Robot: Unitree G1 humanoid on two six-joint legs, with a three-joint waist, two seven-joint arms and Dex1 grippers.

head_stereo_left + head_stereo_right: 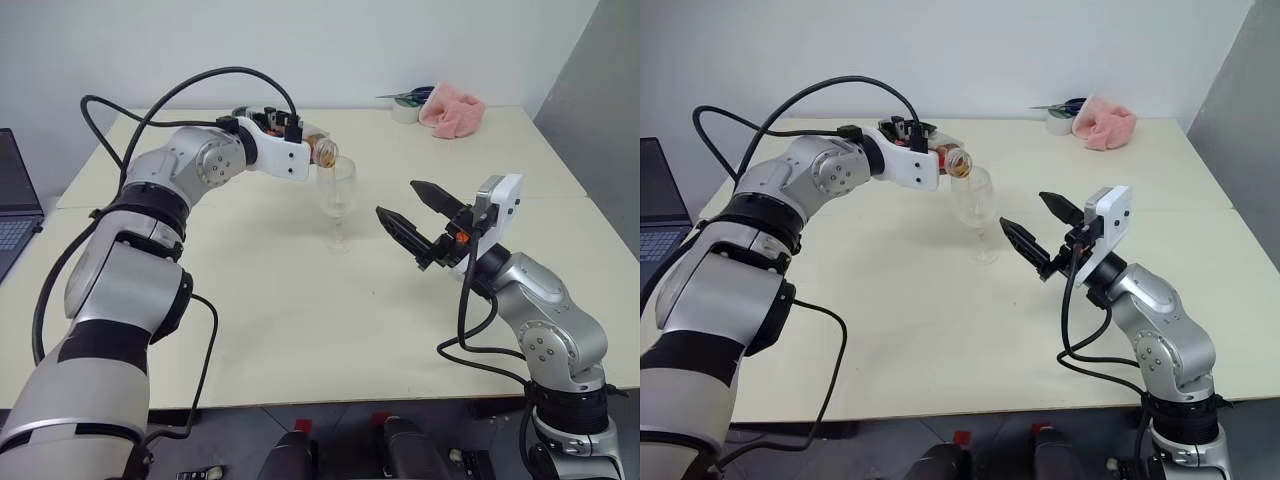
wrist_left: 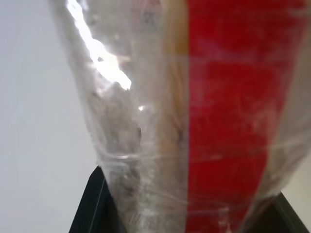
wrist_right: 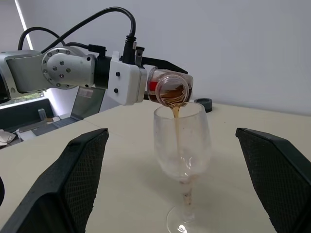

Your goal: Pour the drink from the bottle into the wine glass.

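Bottle (image 3: 171,87): light, pliable plastic, clamped at its squarish body in the closed left claw (image 1: 300,140), tipped over the fragile wine glass (image 3: 181,145) on the counter (image 1: 300,320); right claw (image 1: 412,215) held wide, empty.

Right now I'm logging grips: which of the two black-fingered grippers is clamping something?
The left gripper, shut on the tilted clear plastic bottle over the clear stemmed wine glass. The right gripper stands open and empty beside the glass.
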